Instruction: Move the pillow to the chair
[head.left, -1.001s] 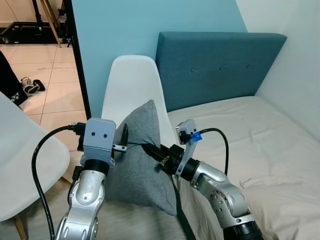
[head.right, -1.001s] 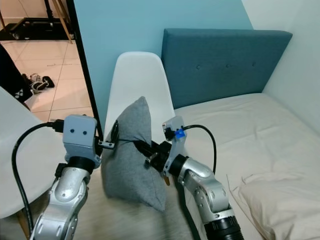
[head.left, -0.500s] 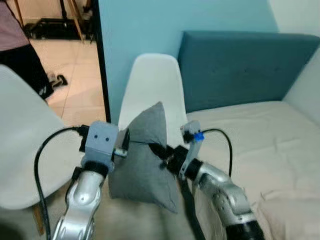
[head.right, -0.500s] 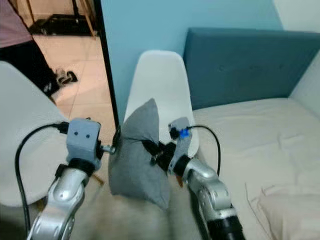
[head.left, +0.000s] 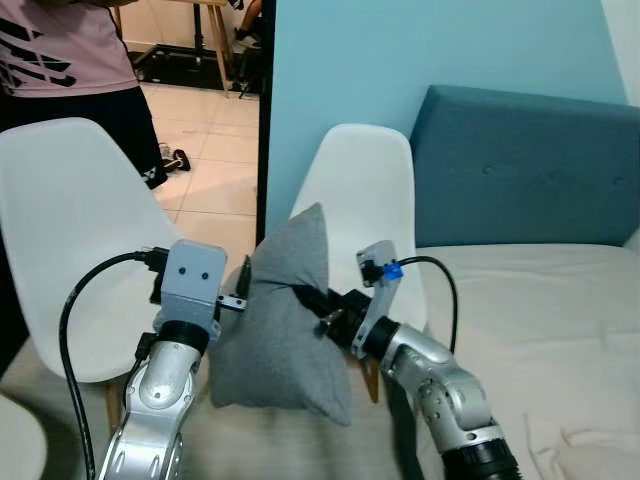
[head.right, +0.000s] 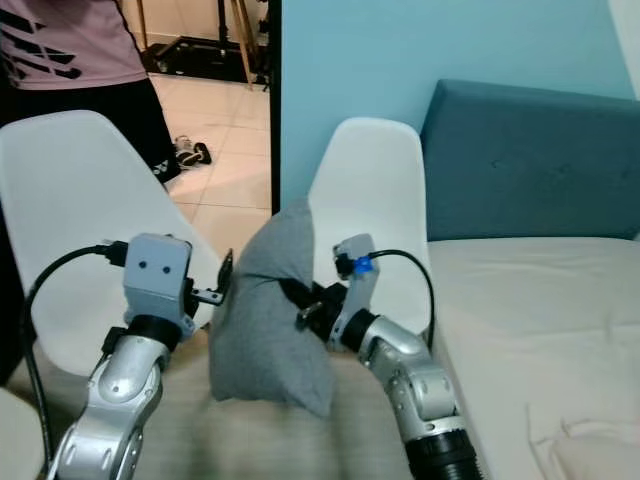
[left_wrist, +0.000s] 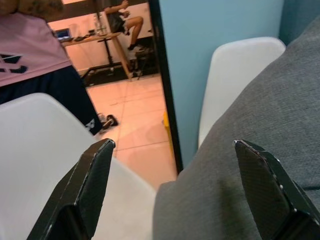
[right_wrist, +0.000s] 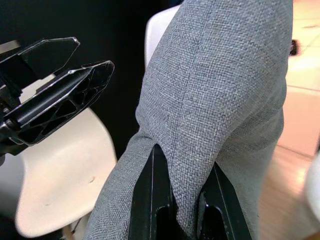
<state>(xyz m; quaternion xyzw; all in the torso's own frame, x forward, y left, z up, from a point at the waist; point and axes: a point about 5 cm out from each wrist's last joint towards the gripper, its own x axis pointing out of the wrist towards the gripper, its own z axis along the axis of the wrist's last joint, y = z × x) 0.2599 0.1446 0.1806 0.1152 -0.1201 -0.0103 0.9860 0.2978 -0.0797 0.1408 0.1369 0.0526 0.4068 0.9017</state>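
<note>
Pillow, grey, hangs upright before the white chair, hiding its seat; right pincer pinches its fabric, left pincer spread clear of it. View has swung left, revealing a person.

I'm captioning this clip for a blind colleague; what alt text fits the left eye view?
One of two silver robot arms holds a grey pillow upright between them; the right gripper pinches its fabric, the left gripper is open beside it. Two white chairs stand behind, a bed to the right.
</note>
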